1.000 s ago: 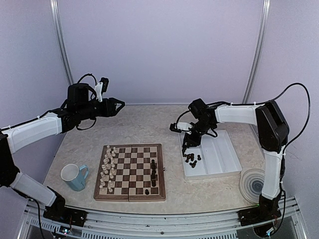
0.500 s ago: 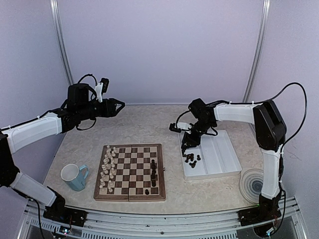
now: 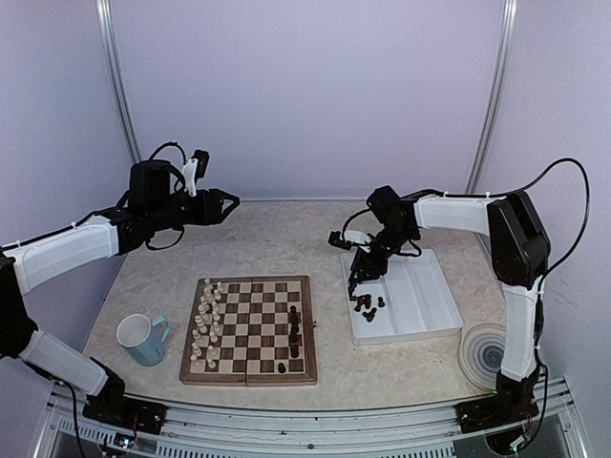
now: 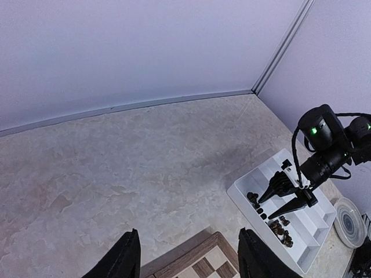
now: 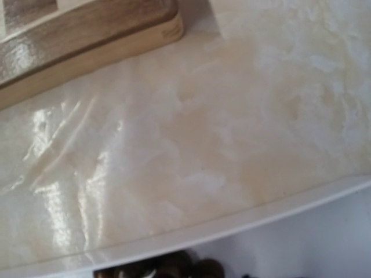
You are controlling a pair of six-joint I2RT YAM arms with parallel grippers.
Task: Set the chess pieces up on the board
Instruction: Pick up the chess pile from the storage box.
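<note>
1. The board (image 3: 250, 329) lay in the lower middle of the top view on the tabletop (image 3: 277, 243). A blue mug (image 3: 143, 339) was at its left and the white tray (image 3: 420, 301) at its right.
2. The cream-white pieces (image 3: 205, 324) stood in two files along the left edge of the board. We judged this side to be ready, though the figures were too small for us to count.
3. Only a few of the dark chess pieces (image 3: 294, 324) stood on the board, near its right edge. The others made a small heap (image 3: 368, 305) in the left part of the tray.
4. The right gripper (image 3: 354, 283) pointed down over the tray, just beside this heap. In the left wrist view its fingers were parted, with the white of the tray between them. We saw no piece in it.
5. The left gripper (image 3: 232, 202) was at the upper left of the top view, high over the tabletop and well apart from the board. It was partly open and empty.
6. The right wrist view was blurred. It gave us only a corner of the board, the tray rim and some dark figures at the bottom edge.
7. In our judgement the dark side was less than half done. Most dark pieces had yet to be carried from the tray to their squares.
</note>
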